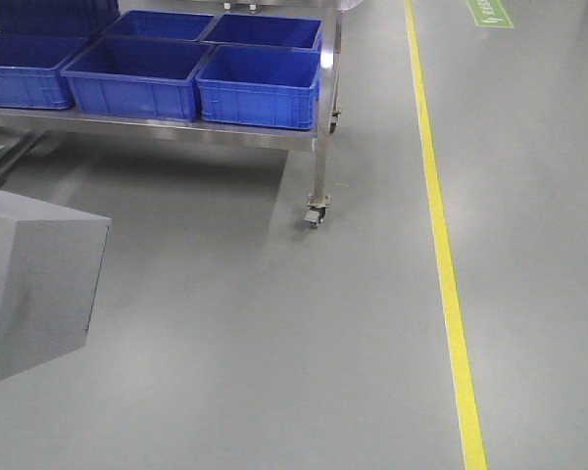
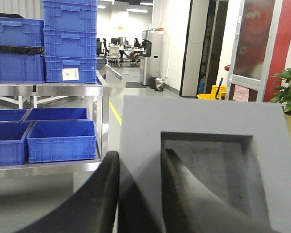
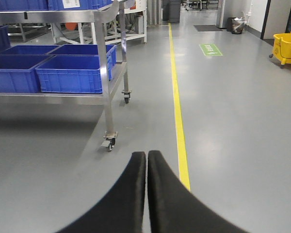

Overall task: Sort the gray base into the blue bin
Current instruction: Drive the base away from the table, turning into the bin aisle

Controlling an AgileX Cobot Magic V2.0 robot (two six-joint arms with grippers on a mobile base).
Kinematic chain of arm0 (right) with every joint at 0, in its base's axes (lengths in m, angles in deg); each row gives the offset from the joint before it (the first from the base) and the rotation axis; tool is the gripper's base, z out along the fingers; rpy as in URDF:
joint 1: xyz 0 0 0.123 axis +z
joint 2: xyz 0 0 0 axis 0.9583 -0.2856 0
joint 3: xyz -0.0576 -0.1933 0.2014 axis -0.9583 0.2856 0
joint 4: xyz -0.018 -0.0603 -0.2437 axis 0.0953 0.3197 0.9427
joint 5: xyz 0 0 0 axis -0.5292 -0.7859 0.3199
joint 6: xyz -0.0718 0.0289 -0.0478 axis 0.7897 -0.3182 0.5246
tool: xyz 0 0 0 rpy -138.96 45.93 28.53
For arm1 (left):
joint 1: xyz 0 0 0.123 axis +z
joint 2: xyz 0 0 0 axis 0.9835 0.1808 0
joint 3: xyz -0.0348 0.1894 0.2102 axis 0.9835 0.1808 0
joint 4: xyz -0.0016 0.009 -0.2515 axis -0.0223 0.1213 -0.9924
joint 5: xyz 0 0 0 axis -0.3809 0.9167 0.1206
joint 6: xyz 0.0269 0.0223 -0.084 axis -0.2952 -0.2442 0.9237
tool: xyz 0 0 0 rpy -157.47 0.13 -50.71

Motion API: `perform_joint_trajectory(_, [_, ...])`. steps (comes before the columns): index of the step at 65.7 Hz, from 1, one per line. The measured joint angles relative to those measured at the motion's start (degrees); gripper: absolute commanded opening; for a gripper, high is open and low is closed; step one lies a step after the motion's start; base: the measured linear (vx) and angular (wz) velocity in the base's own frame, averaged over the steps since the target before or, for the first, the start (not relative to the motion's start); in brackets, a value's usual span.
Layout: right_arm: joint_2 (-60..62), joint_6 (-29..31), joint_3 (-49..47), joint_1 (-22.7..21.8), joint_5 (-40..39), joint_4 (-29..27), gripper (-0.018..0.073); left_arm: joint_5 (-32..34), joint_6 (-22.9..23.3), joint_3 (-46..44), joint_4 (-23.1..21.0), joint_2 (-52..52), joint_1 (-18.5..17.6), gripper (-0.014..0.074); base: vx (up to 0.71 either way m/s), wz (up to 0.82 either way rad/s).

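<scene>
**Gray base held aloft, well short of the bins**

The left hand (image 2: 139, 162) grips the gray base (image 2: 203, 160) by one wall. One dark finger (image 2: 103, 194) lies against the outer face and the other (image 2: 180, 191) sits inside the shallow square recess. The jaws are closed to the thickness of that wall, though the close, blurred wrist view makes it hard to see how firmly the pads bear on it.

From the front camera the gray base (image 1: 34, 284) hangs at the lower left edge of the picture, above the gray floor (image 1: 274, 352) and well apart from the steel trolley (image 1: 321, 147).

The blue bin (image 1: 259, 90) stands at the near right corner of the trolley's lower shelf (image 1: 157, 125), touching a like bin (image 1: 137, 76) on its left, with more behind. A caster (image 1: 317, 213) carries the corner leg.

The right hand (image 3: 146, 158) points out over the floor with its two fingers pressed together and nothing between them. A yellow line (image 3: 177, 102) runs along the floor just beside it, past the trolley's right edge.

In the left wrist view, more blue crates (image 2: 70, 39) are stacked on the trolley's top shelf.
</scene>
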Motion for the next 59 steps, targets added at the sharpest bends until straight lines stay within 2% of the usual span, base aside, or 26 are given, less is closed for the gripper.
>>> perform_joint_trajectory(32, [0.0,0.0,0.0,0.0,0.0,0.0,-0.0005,0.0,0.0,0.0,0.0,0.0,0.0,-0.0006,0.26,-0.02])
perform_joint_trajectory(59, [0.0,0.0,0.0,0.0,0.0,0.0,-0.0005,0.0,0.0,0.0,0.0,0.0,0.0,-0.0006,0.27,0.46])
